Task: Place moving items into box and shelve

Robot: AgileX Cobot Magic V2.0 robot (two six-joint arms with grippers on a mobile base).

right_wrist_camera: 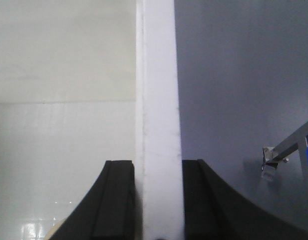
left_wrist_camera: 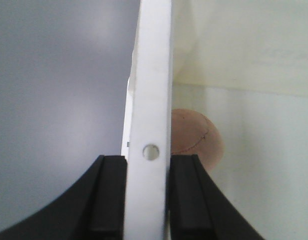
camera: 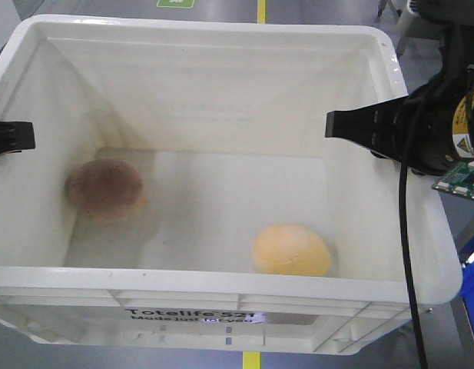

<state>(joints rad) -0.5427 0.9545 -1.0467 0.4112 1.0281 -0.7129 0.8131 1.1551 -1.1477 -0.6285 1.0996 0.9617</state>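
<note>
The white box [camera: 221, 280] fills the front view, black print on its near wall. Two moving items lie on its floor: a pinkish-brown lump [camera: 104, 190] at the left and a yellow-orange lump [camera: 291, 250] at the front right. My left gripper [camera: 14, 137] is shut on the box's left rim, and my right gripper [camera: 352, 127] is shut on the right rim. In the left wrist view the pads of the left gripper [left_wrist_camera: 149, 165] squeeze the rim [left_wrist_camera: 154, 75], with the pinkish lump [left_wrist_camera: 196, 135] just behind. In the right wrist view the right gripper [right_wrist_camera: 158, 167] pinches the rim [right_wrist_camera: 156, 75].
Grey floor with a yellow line [camera: 261, 9] and a green marking [camera: 175, 3] shows beyond the box. A blue bin [camera: 473, 265] sits at the right edge. A metal frame piece [right_wrist_camera: 288, 145] stands outside the box's right wall.
</note>
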